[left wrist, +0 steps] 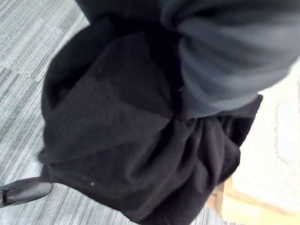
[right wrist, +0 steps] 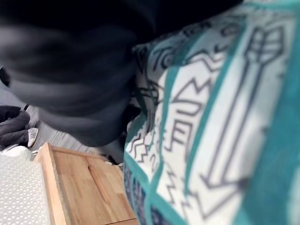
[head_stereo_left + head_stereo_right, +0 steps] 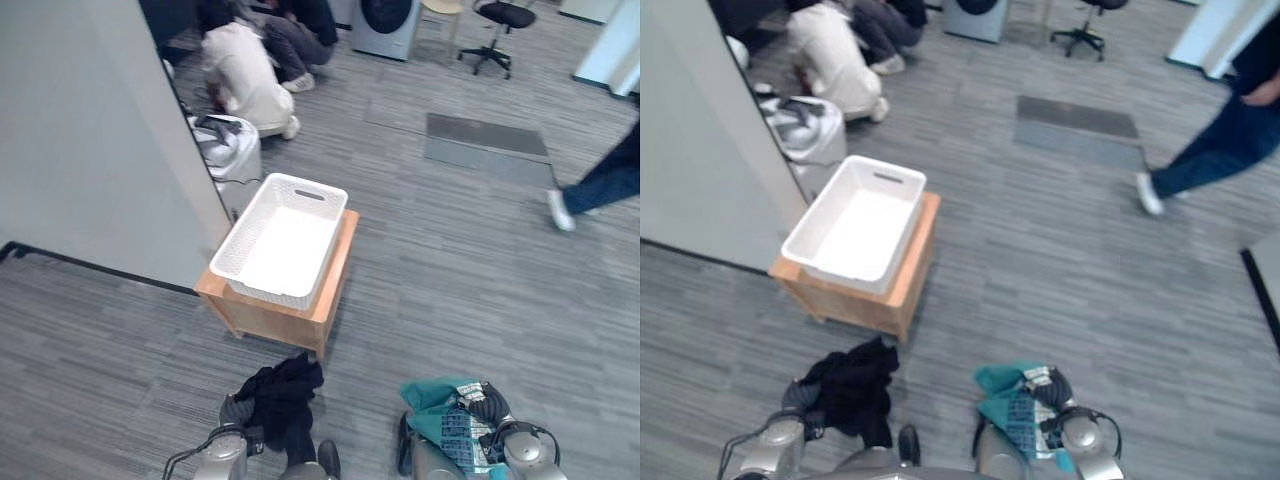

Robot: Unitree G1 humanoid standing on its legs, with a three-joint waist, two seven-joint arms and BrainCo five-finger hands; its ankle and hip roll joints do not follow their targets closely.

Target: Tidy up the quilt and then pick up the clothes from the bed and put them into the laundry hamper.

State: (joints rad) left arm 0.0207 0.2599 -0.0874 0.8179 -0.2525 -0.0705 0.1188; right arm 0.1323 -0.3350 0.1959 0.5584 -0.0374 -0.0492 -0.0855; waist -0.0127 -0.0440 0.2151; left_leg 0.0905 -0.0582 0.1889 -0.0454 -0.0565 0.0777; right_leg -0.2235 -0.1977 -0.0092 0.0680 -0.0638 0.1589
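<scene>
Grey carpet; left robot hand (image 3: 236,412) clutching black garment (image 3: 280,400); right robot hand (image 3: 492,405) clutching teal garment (image 3: 445,410)

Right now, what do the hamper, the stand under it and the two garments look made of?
Laundry hamper: white plastic by the look, perforated walls, moulded handle slot. Stand: light wood, visible grain, matte. Black garment at the left hand: soft matte fabric, creased. Teal patterned garment: printed cloth, probably woven.

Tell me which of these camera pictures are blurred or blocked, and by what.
Left wrist view: the black garment sits so close it hides most of the floor, beside the hand's blurred dark cover. Right wrist view: the teal patterned cloth is close and soft, the wooden stand sharper. Head views: the white basket is glaring white.
</scene>
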